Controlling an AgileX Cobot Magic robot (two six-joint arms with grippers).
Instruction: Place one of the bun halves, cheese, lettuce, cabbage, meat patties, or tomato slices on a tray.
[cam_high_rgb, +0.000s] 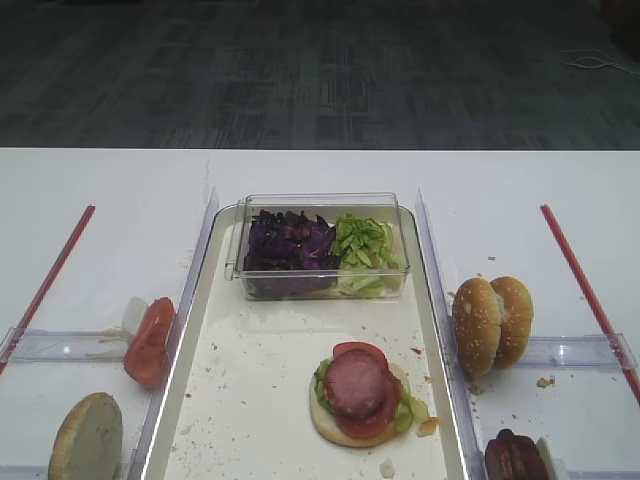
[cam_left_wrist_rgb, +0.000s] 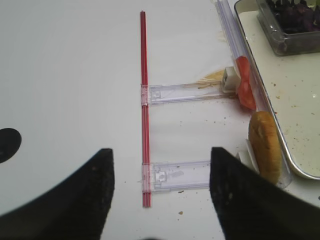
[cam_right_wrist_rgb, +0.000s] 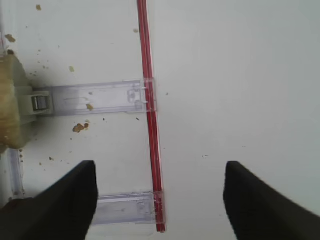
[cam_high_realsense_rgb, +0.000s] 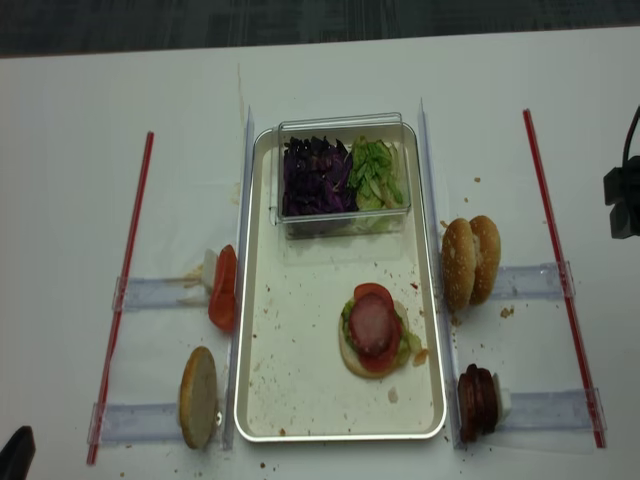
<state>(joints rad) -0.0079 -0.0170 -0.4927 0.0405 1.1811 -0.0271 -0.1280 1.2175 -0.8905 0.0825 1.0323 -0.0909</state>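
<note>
In the exterior high view, the tray (cam_high_rgb: 200, 350) lies along the middle of the white table (cam_high_rgb: 100, 190), with a clear plastic box (cam_high_rgb: 318, 246) at its far end holding purple cabbage (cam_high_rgb: 290, 245) on the left and green lettuce (cam_high_rgb: 365, 243) on the right. Toward the tray's near right corner sits a bun half (cam_high_rgb: 345, 425) topped with lettuce, a tomato slice and a meat patty (cam_high_rgb: 355, 382). Off the tray's left edge tomato slices (cam_high_rgb: 150, 342) stand on edge, and another bun half (cam_high_rgb: 87, 437) stands near the table's near left corner; off the right edge two bun halves (cam_high_rgb: 492, 324) stand together, with dark meat patties (cam_high_rgb: 515, 458) nearer. In the right wrist view, the right gripper (cam_right_wrist_rgb: 159, 195) hangs with its jaws wide apart and nothing between them, above a red strip (cam_right_wrist_rgb: 149, 100) and clear holders (cam_right_wrist_rgb: 95, 97). In the left wrist view, the left gripper (cam_left_wrist_rgb: 161, 190) also stands wide and bare over the left red strip (cam_left_wrist_rgb: 144, 75), the tray's edge to its right. The realsense view shows the same stack (cam_high_realsense_rgb: 372, 330) in the tray's near right part.
</note>
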